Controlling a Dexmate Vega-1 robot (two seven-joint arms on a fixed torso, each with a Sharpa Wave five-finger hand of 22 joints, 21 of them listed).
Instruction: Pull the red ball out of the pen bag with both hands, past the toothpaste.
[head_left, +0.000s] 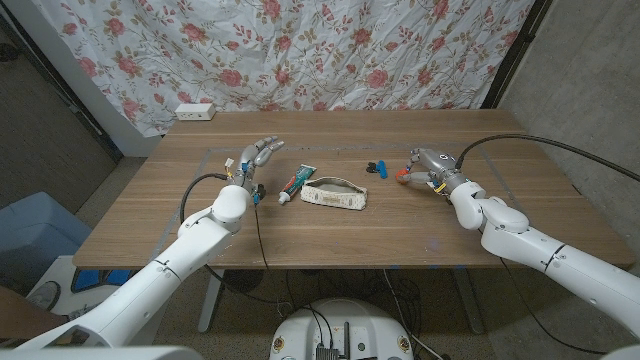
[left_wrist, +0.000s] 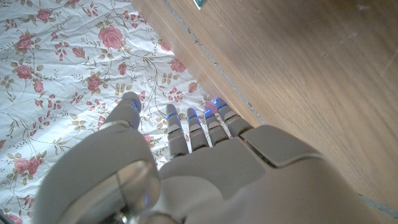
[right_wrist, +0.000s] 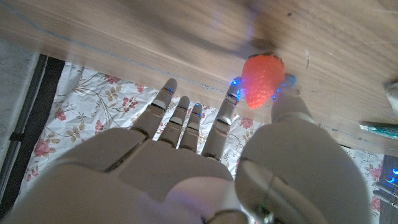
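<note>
A cream pen bag (head_left: 335, 193) lies at the table's middle, with a green-and-white toothpaste tube (head_left: 297, 183) just to its left. My right hand (head_left: 428, 166) is to the right of the bag and pinches a small red object (head_left: 403, 173) between thumb and a finger. In the right wrist view that object (right_wrist: 262, 79) looks like a red strawberry, with the other fingers (right_wrist: 177, 112) spread. My left hand (head_left: 258, 157) hovers left of the toothpaste with fingers (left_wrist: 199, 127) stretched out and nothing in it.
A small blue-and-black item (head_left: 377, 167) lies between the bag and my right hand. A white power strip (head_left: 195, 111) sits at the table's back left edge. A floral curtain (head_left: 330, 50) hangs behind the wooden table (head_left: 330, 235).
</note>
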